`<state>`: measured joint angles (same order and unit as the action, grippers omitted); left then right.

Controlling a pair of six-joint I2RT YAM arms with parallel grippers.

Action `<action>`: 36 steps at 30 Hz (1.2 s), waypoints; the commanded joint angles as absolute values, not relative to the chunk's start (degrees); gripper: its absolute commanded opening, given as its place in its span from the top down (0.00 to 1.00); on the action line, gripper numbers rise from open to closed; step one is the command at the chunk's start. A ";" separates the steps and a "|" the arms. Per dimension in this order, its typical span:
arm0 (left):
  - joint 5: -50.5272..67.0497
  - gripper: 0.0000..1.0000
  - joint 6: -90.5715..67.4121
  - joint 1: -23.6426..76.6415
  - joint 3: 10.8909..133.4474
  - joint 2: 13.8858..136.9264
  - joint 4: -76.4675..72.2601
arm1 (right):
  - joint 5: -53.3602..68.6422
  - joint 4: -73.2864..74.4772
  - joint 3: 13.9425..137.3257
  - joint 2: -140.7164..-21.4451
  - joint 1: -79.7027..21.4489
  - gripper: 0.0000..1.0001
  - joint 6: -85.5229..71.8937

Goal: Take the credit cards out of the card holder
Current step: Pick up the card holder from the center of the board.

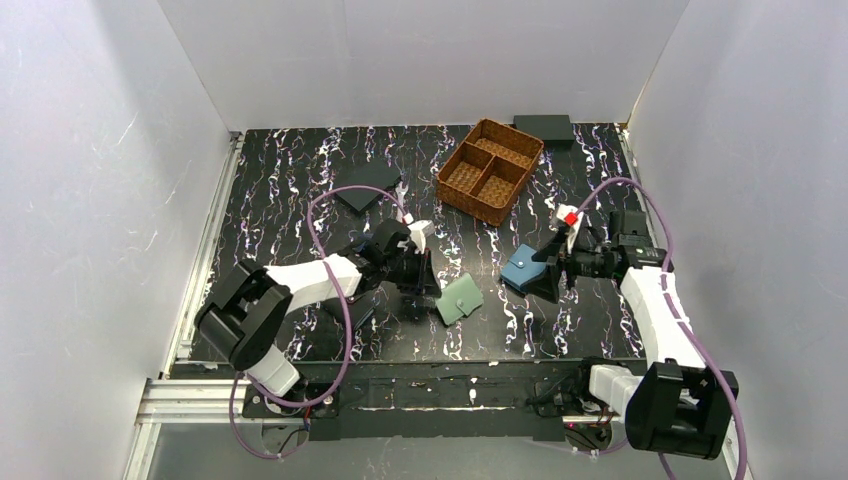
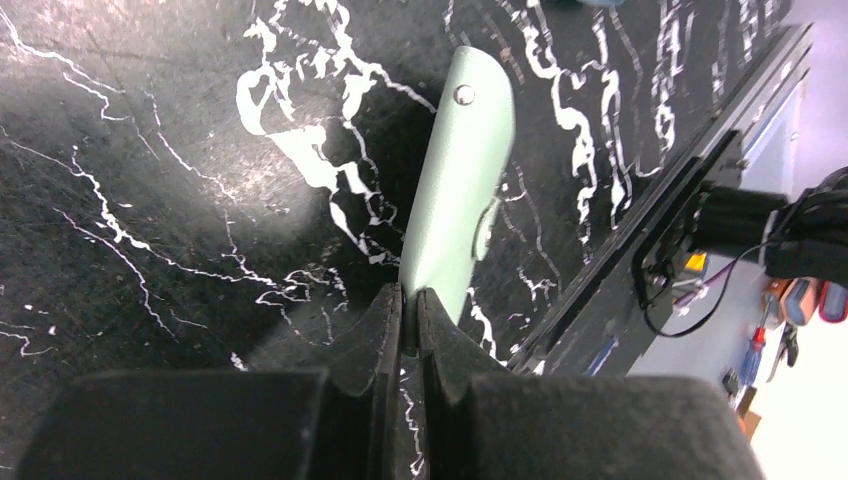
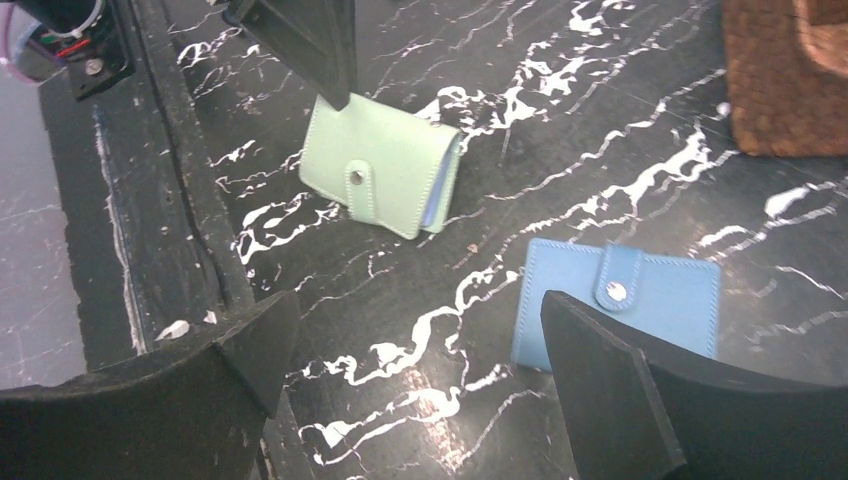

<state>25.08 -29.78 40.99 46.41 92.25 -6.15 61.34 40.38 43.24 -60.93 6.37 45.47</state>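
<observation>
The mint-green card holder (image 1: 460, 298) is held off the table, closed with its snap tab fastened, near the table's front middle. It also shows in the left wrist view (image 2: 458, 190) edge-on, and in the right wrist view (image 3: 378, 165). My left gripper (image 1: 428, 282) is shut on the card holder's left edge, jaws pinching it (image 2: 410, 300). My right gripper (image 1: 555, 278) is open and empty, hovering by the blue wallet (image 3: 612, 300), to the right of the card holder. A blue card edge is visible at the card holder's open side.
A blue wallet (image 1: 522, 268) lies right of centre. A brown wicker basket (image 1: 490, 170) with compartments stands at the back. A dark wallet (image 1: 367, 186) lies at back left, a black box (image 1: 543, 126) at the back right. The table's front rail (image 3: 130, 200) is close.
</observation>
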 commanded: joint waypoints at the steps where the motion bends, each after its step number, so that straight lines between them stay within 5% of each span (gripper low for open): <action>1: 21.13 1.00 -33.57 42.77 44.52 85.21 -11.86 | 60.89 34.30 42.96 -62.46 0.93 0.00 40.12; 33: 19.21 1.00 -21.76 54.96 42.45 77.20 -19.67 | 58.00 30.16 39.39 -64.75 -11.78 0.00 44.21; 36: 19.25 1.00 -22.11 55.34 42.54 77.00 -20.41 | 58.22 30.36 39.59 -65.48 -12.57 0.07 44.23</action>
<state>18.35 -22.13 54.76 41.30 80.42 -17.43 56.31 31.07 39.57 -65.95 -11.53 42.76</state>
